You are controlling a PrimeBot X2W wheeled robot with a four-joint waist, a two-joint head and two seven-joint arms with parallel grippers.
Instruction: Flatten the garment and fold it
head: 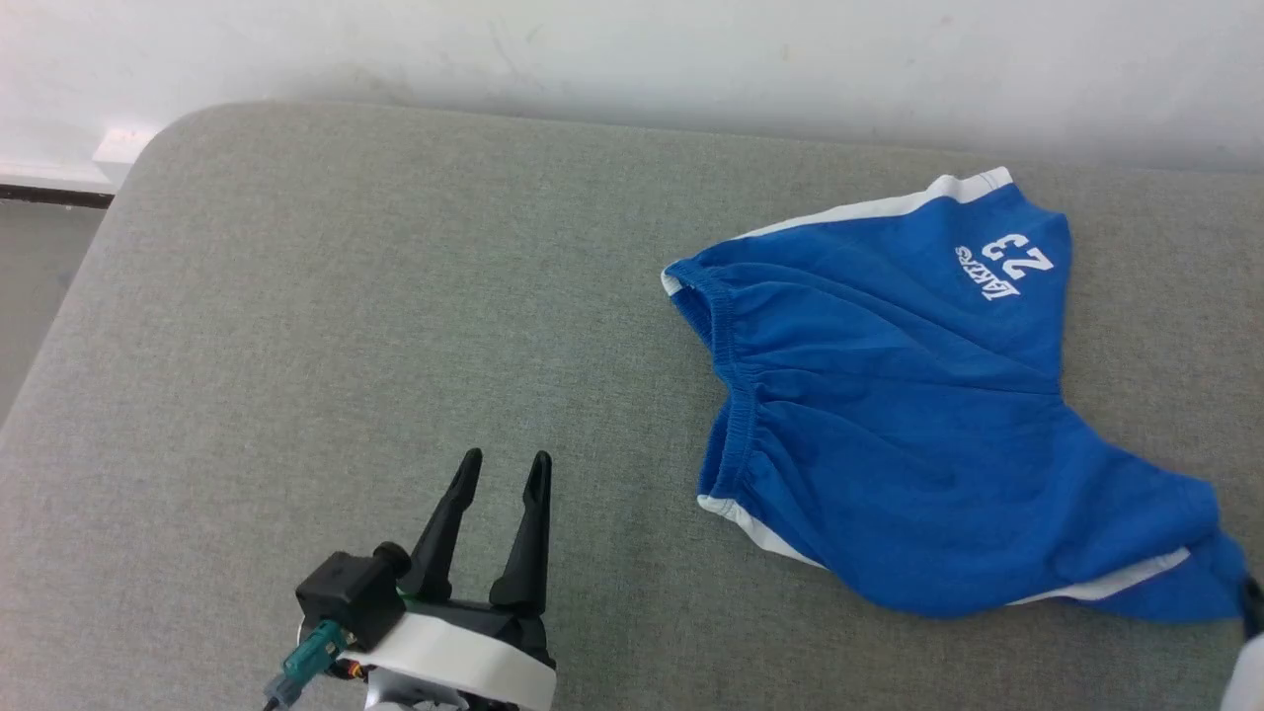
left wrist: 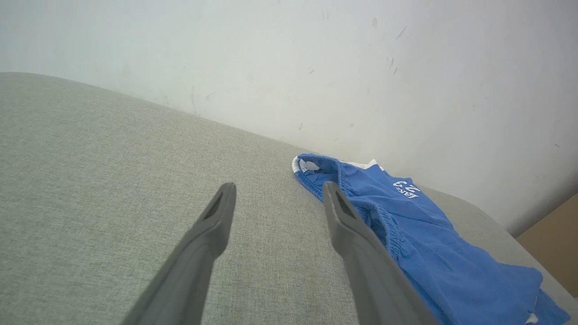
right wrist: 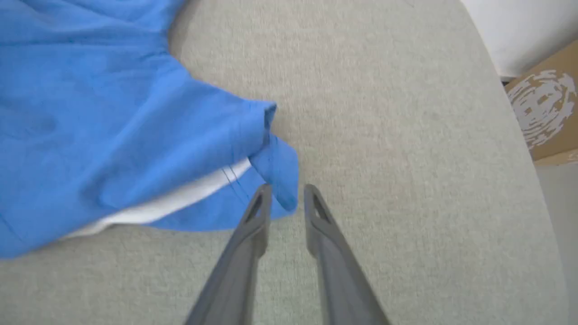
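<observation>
The garment (head: 889, 415), bright blue shorts with white side stripes and a white "23" print, lies spread on the right of the grey cushion, its gathered waistband (head: 726, 395) facing left. My left gripper (head: 506, 472) is open and empty over bare cushion, well left of the waistband; in the left wrist view the garment (left wrist: 429, 243) lies beyond the right finger. My right gripper (right wrist: 286, 195) stands with a narrow gap between its fingers. A folded blue corner (right wrist: 282, 180) of a leg hem sits between the tips, and a sliver of cushion shows beside the right finger.
The grey cushion (head: 346, 326) runs back to a white wall (head: 632, 49); its rounded left edge drops to the floor. In the right wrist view, a brown cardboard box (right wrist: 548, 108) stands past the cushion's edge. Bare cushion lies left of the garment.
</observation>
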